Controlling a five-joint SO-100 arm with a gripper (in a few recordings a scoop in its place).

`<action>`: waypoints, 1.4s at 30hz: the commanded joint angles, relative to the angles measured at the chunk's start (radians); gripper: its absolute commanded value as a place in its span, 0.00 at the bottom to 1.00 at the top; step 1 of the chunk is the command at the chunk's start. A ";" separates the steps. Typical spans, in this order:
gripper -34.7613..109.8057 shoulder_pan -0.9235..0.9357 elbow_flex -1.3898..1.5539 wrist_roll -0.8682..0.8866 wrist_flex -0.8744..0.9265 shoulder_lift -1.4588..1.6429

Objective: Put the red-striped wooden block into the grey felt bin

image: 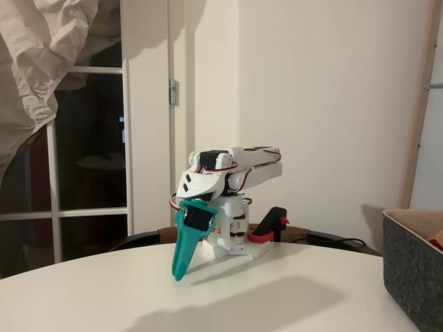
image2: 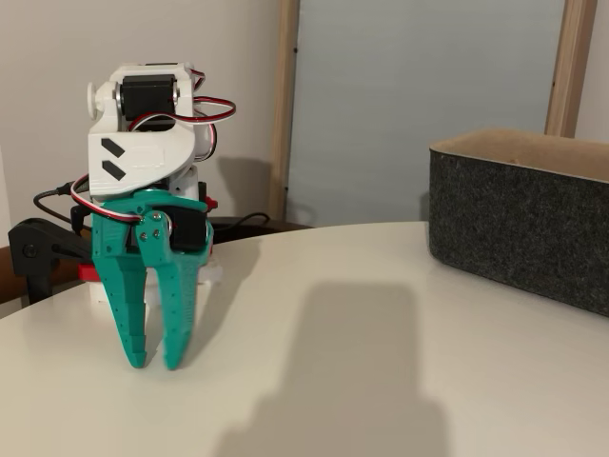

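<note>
The teal gripper (image2: 157, 362) points down, tips at the white surface (image2: 381, 362), jaws clenched to a narrow gap with nothing between them. I can read no writing anywhere. The grey felt bin (image2: 519, 224) stands well apart; in a fixed view something red (image: 436, 243) peeks inside it, possibly the red-striped wooden block. A red-and-black clamp (image: 271, 227) sits behind the arm.

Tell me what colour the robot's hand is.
Teal green; the hand shows best in a fixed view, fingers pointing down at the white table.
</note>
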 commanded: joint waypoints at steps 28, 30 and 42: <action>0.24 0.046 0.009 -0.887 -0.360 0.025; 0.24 0.064 0.011 -0.917 -0.362 0.025; 0.24 0.130 0.012 -0.969 -0.347 0.021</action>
